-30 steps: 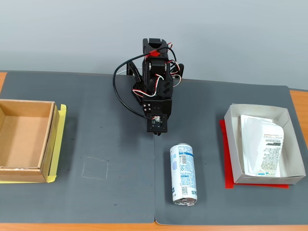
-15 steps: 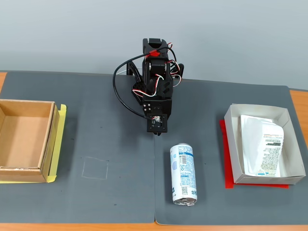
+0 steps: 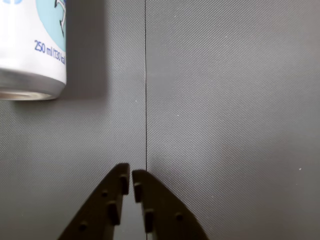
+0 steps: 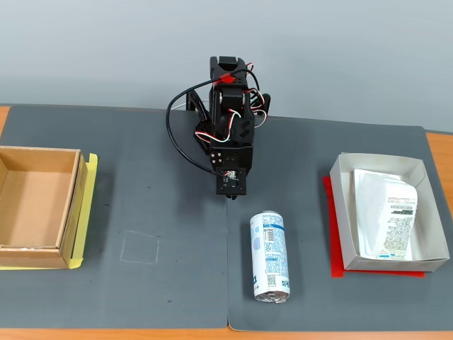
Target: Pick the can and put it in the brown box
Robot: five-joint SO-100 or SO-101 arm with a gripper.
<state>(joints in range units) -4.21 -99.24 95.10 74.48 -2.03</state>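
Observation:
The can (image 4: 270, 256) lies on its side on the dark grey mat, silver end toward the front edge. In the wrist view its lower part (image 3: 35, 45) shows at the top left, white and light blue with "250 ml" print. My gripper (image 4: 231, 193) hangs folded under the arm, behind and a little left of the can, not touching it. In the wrist view the gripper (image 3: 131, 172) is shut and empty, with its tips over the mat seam. The brown box (image 4: 73, 205) stands open and empty at the far left of the fixed view.
A white-grey paper box (image 4: 340, 212) on a red sheet (image 4: 330, 237) holds a flat white printed pouch (image 4: 386, 219) at the right. A yellow sheet (image 4: 89, 202) lies under the brown box. A faint drawn square (image 4: 139, 248) marks the mat. A seam (image 3: 145, 75) joins two mats.

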